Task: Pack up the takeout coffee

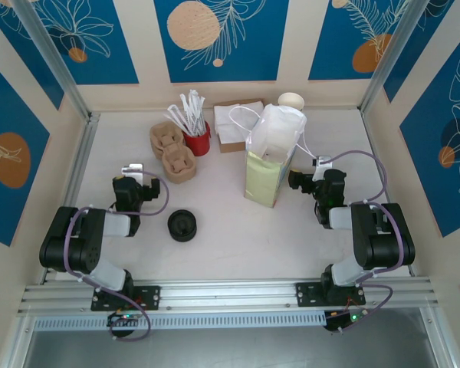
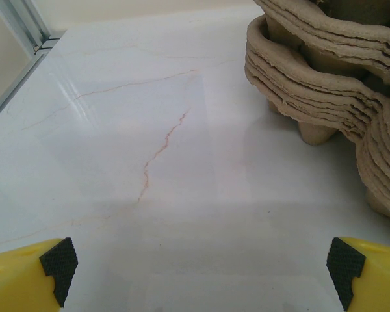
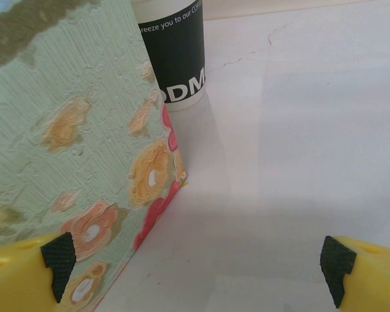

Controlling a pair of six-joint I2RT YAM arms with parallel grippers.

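Takeout coffee [image 1: 290,100] behind paper bag [image 1: 264,180]

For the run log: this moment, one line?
left tool: open, empty, near cup carriers | right tool: open, empty, beside paper bag

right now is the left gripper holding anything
No, the left gripper stands open over bare table, with the stack of cardboard cup trays off to one side, apart from its fingers.
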